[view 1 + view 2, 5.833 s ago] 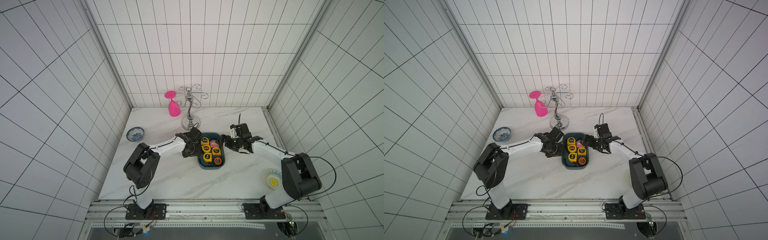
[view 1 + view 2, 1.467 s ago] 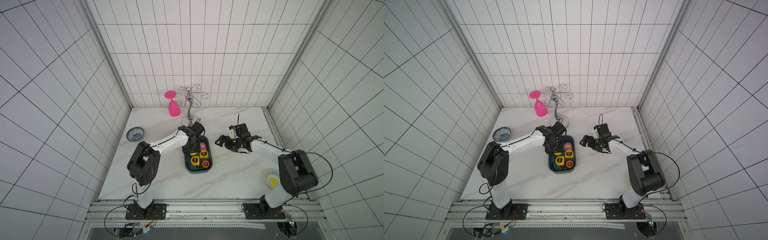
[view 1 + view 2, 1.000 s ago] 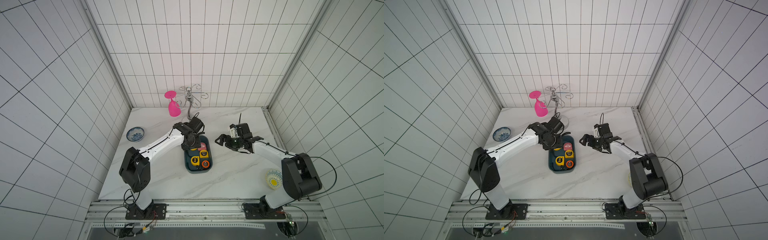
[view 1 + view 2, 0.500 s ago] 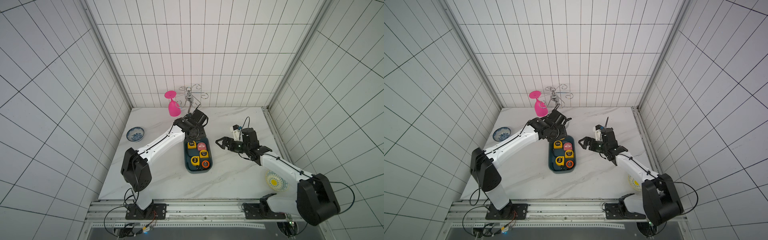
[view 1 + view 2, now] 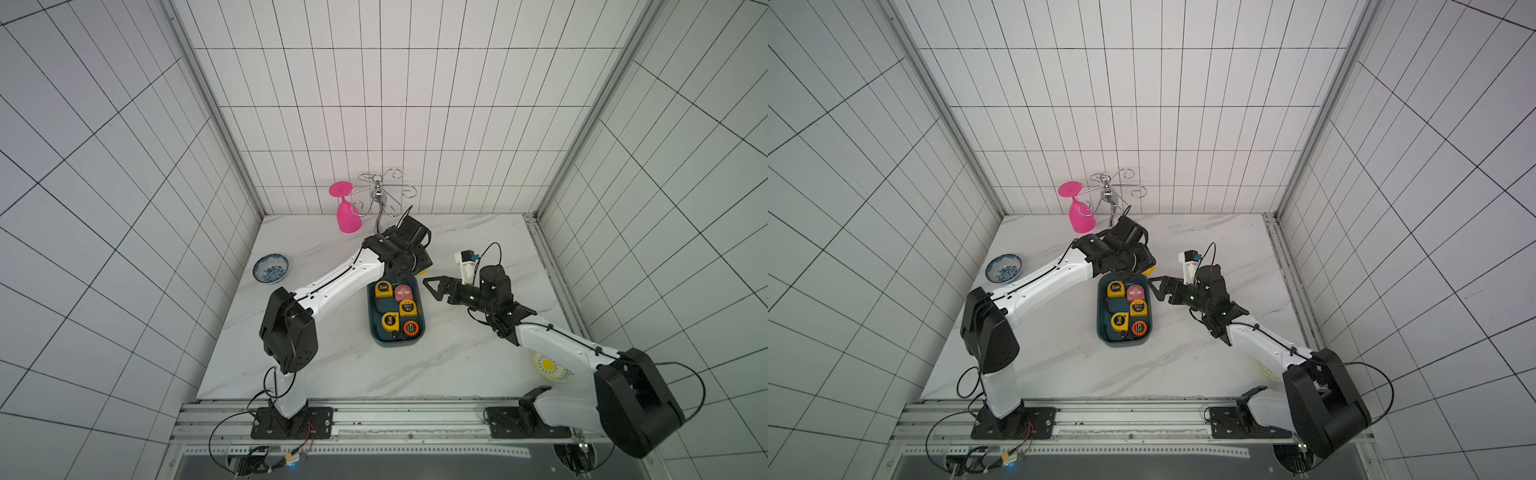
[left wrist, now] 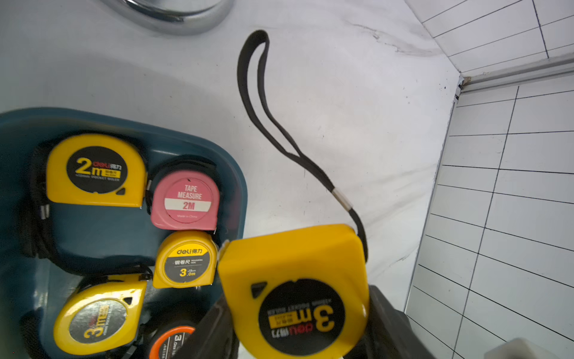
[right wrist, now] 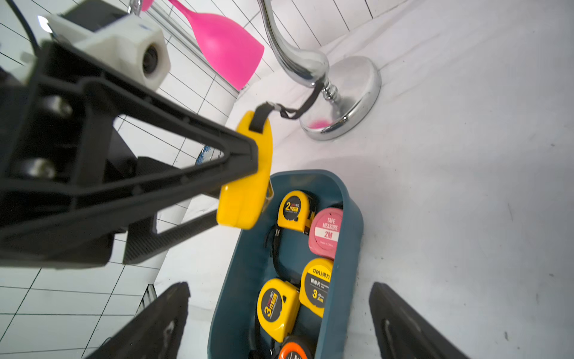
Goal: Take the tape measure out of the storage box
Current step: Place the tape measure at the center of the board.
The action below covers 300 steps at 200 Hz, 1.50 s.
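Yellow hard-plastic tape measure (image 6: 295, 264), black cord loop (image 6: 257, 102) dangling: hanging just above the far corner of the shallow teal plastic storage box (image 6: 102, 236), the left gripper (image 6: 298, 317) clamping its narrow edges. Likely handling as rigid, dense and slick. The right gripper (image 5: 432, 286) is hovering beside the box, spread wide, holding nothing.

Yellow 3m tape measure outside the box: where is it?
Left wrist view: the tape measure is clamped in the left gripper just past the storage box's far end, strap trailing toward the chrome stand.
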Each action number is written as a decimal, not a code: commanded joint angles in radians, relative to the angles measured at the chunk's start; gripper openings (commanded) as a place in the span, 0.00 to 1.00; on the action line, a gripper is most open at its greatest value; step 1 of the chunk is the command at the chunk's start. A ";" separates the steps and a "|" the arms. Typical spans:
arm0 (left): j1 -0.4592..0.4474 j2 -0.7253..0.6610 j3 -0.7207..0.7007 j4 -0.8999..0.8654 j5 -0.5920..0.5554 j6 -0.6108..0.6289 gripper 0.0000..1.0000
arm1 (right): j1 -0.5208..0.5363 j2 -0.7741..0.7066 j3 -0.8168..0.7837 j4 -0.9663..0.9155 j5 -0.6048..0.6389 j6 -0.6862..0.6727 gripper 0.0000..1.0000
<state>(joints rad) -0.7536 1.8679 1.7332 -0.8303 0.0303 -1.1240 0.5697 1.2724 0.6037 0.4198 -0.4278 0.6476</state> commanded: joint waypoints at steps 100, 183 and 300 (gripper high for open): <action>-0.029 -0.056 -0.026 0.080 0.123 -0.091 0.00 | 0.009 0.053 -0.038 0.202 0.022 0.027 0.64; -0.024 -0.061 -0.049 0.105 0.135 -0.059 0.30 | 0.001 0.043 -0.056 0.207 0.029 0.047 0.21; 0.108 -0.153 -0.224 -0.090 -0.016 0.278 0.97 | -0.356 0.221 -0.005 0.095 -0.129 0.125 0.18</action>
<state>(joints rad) -0.6598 1.7657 1.5661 -0.8822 0.0597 -0.9264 0.2584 1.4414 0.5591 0.5468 -0.4976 0.7528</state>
